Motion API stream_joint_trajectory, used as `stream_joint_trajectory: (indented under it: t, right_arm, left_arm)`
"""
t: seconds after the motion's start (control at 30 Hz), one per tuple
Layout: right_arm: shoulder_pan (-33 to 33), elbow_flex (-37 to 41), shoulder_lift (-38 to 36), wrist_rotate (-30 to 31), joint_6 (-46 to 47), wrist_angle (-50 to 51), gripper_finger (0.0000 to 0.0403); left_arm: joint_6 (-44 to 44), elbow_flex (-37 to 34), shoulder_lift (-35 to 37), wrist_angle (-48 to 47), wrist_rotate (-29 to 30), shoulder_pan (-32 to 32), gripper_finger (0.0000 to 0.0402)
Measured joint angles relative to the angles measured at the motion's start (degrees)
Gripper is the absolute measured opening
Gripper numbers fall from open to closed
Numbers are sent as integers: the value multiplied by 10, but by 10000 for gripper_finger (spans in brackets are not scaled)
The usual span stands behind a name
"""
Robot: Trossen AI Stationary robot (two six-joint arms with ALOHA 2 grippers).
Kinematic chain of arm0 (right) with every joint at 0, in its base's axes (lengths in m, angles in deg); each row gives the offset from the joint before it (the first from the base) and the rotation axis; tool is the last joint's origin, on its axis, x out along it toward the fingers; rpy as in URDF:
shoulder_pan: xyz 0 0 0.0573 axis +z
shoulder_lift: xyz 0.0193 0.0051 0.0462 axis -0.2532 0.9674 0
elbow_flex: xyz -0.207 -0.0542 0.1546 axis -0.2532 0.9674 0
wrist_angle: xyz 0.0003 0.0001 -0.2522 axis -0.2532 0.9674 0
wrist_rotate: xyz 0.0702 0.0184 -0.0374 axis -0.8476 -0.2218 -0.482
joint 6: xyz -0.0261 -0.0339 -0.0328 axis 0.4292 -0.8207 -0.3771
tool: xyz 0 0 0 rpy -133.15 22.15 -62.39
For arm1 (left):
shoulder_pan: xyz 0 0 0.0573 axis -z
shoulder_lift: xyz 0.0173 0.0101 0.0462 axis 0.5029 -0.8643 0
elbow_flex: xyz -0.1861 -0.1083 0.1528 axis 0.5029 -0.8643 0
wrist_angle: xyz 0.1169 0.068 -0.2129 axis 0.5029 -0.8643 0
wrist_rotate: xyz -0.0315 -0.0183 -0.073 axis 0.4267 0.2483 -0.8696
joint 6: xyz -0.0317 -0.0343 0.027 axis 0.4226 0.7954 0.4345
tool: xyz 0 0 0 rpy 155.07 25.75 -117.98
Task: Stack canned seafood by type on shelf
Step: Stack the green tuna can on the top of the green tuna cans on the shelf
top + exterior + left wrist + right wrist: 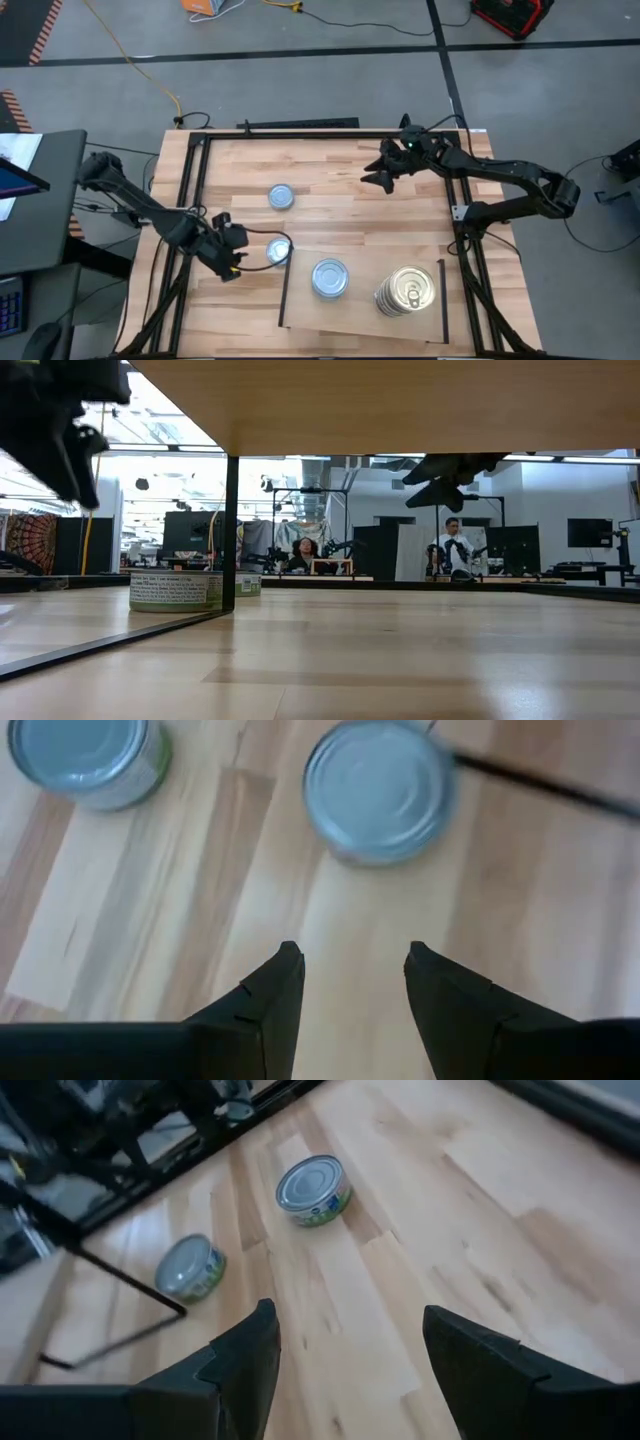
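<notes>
Nearest the high cam, at the table's near edge, lay the shelf (362, 318), a pale board w/ a thin black strip on each short side. On it stood two stacks, well apart: silvery-blue tins (330, 278) toward its left, gold-lidded tins (407, 291) toward its right, close to the right strip.

Loose stock: one silvery-blue tin (278, 251) sat just outside the shelf's left strip; a second loose tin (281, 197) sat farther back, mid-table, w/ bare wood all round it.

My left gripper (232, 258) hung just left of the tin beside the strip, jaws parted to a moderate gap and holding nothing; in the left wrist view both fingers (270, 1000) framed bare tabletop, the tin (378, 790) ahead of them.

My right gripper (385, 172) hovered over the table's far right area, jaws wide and holding nothing, w/ open wood between it and both loose tins (313, 1188) (190, 1267).
</notes>
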Motion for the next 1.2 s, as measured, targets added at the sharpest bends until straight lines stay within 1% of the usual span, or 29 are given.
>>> stream_joint_trajectory:
  t: [0.07,0.13,0.23,0.33,0.37,0.43,0.53,0.63,0.7,0.77,0.83,0.9,0.93,1.07,1.2]
  right_arm:
    - [2,0,0,0,33,0,270]
    - [2,0,0,0,51,0,270]
    - [2,0,0,0,49,1,270]
    - [0,0,0,8,78,7,270]
    - [0,0,0,12,72,13,270]
    - [0,0,0,27,41,31,270]
    - [0,0,0,74,39,58,270]
    - [0,0,0,80,33,52,270]
    - [0,0,0,76,18,30,270]
    - [0,0,0,65,5,-3,270]
    - [-6,0,0,31,-4,-37,270]
    - [-15,0,0,-1,-13,-63,270]
    - [-18,0,0,-5,-15,-73,270]
    - [-33,0,0,0,-6,-74,270]
    - [-41,0,0,1,42,-85,270]
  left_arm:
    - [-9,-12,-10,7,10,-5,164]
    - [-24,-19,-19,23,39,-5,164]
    - [-68,-23,-37,62,76,-3,164]
    - [-97,-23,-63,72,104,3,164]
    - [-98,-23,-71,73,120,9,164]
    - [-97,-23,-86,75,156,32,164]
    - [-78,-24,-103,77,214,76,164]
    - [-44,-48,-97,83,284,119,164]
    - [-19,-73,-81,85,307,132,164]
    - [-5,-99,-58,105,310,134,164]
    - [-25,-121,-35,141,306,134,164]
    - [-82,-138,-16,185,302,129,164]
    - [-118,-143,-7,206,298,124,164]
    - [-261,-151,10,255,256,81,164]
    - [-348,-151,5,284,197,35,164]
